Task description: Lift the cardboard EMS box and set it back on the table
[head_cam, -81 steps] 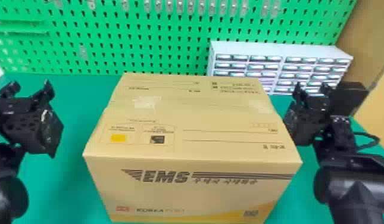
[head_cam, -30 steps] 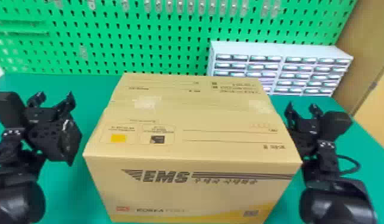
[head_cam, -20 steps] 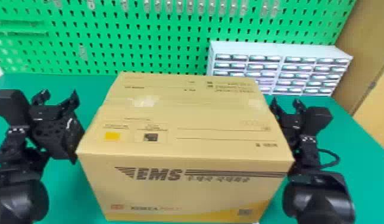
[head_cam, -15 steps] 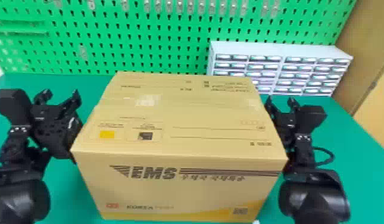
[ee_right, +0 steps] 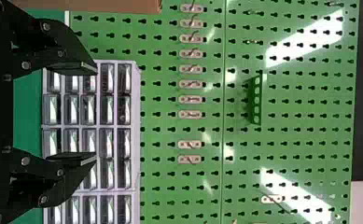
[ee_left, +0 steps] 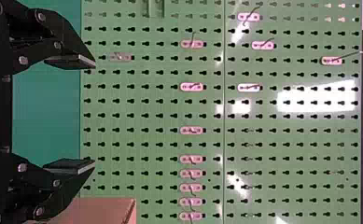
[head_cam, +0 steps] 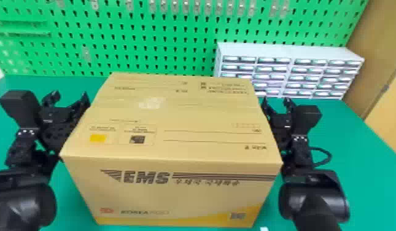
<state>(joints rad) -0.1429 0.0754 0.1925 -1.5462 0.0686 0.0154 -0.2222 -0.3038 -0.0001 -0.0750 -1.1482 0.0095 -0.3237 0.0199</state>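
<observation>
My left pincer and right pincer gape empty beside the box, which seems to rest on the surface; I should squeeze its sides evenly, then lift level.

The box fills the middle, drawers stand far right and the pegboard walls the far side; there's room over the table at right.

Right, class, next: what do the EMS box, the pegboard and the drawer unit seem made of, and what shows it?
EMS box: cardboard, fairly matt, by its tan faces and folded edges. Pegboard: probably painted metal, given the bright reflections on its green surface; plastic is possible. Drawer unit: likely plastic, with a smooth pale casing and shiny drawer fronts.
</observation>
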